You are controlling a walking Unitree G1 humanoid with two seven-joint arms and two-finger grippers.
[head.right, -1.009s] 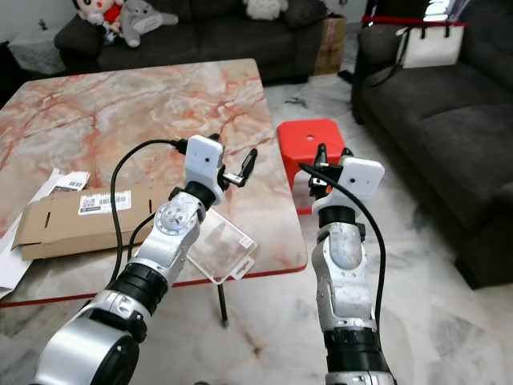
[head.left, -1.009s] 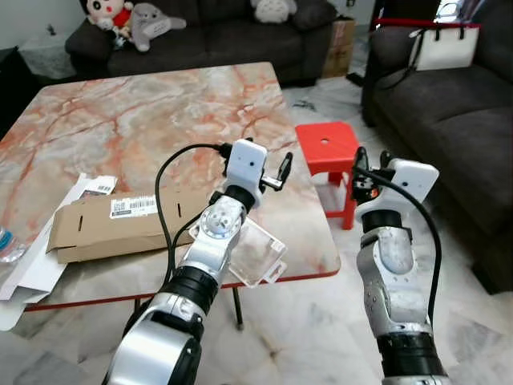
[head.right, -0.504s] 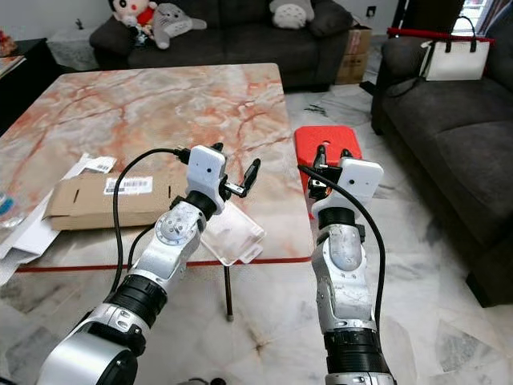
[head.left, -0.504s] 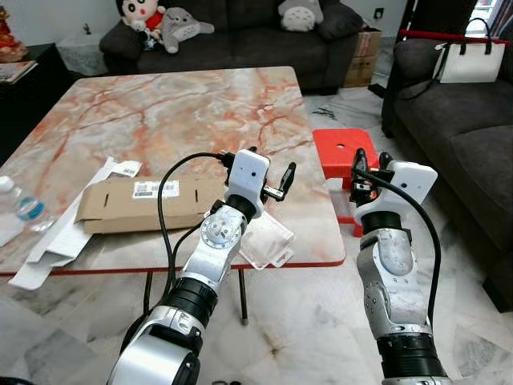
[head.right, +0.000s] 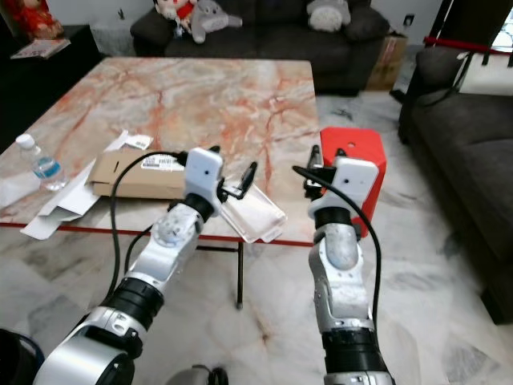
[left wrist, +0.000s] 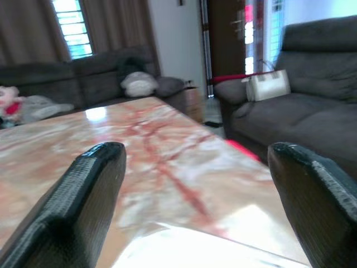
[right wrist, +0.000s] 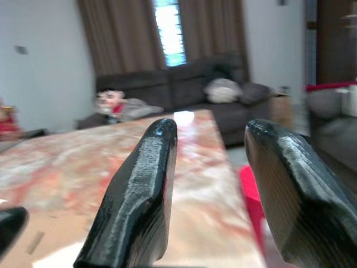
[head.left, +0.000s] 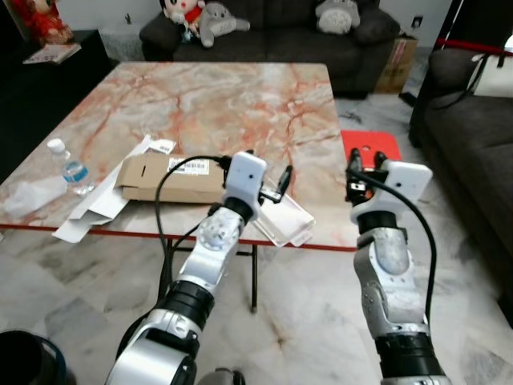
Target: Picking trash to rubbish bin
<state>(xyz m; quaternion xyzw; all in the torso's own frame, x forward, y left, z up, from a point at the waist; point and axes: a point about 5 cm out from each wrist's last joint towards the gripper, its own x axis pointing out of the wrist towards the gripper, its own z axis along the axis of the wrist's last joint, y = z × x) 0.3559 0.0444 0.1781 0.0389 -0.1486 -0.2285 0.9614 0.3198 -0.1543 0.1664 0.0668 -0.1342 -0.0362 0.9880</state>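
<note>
A clear plastic container (head.left: 282,222) lies at the front edge of the marble table (head.left: 240,96), partly over the rim. A flat cardboard box (head.left: 164,175), white paper scraps (head.left: 92,210) and a small water bottle (head.left: 74,171) lie further left on the table. My left gripper (head.left: 268,178) is open and hovers just above the container with nothing between its fingers (left wrist: 83,206). To the right of the table, my right gripper (head.left: 362,170) is open and empty in the air, in front of a red stool (head.left: 370,150). A dark rubbish bin (head.left: 22,358) stands on the floor at the near left.
Dark sofas stand behind the table (head.left: 272,32) and along the right (head.left: 473,136), with a white bag (head.left: 498,80) on the right one. Crumpled clear plastic (head.left: 28,195) lies at the table's left edge. Pale marble floor (head.left: 296,321) spreads between me and the table.
The whole view has shifted: the table now sits farther off, and the bin has come into sight. Both grippers stay open and raised as before.
</note>
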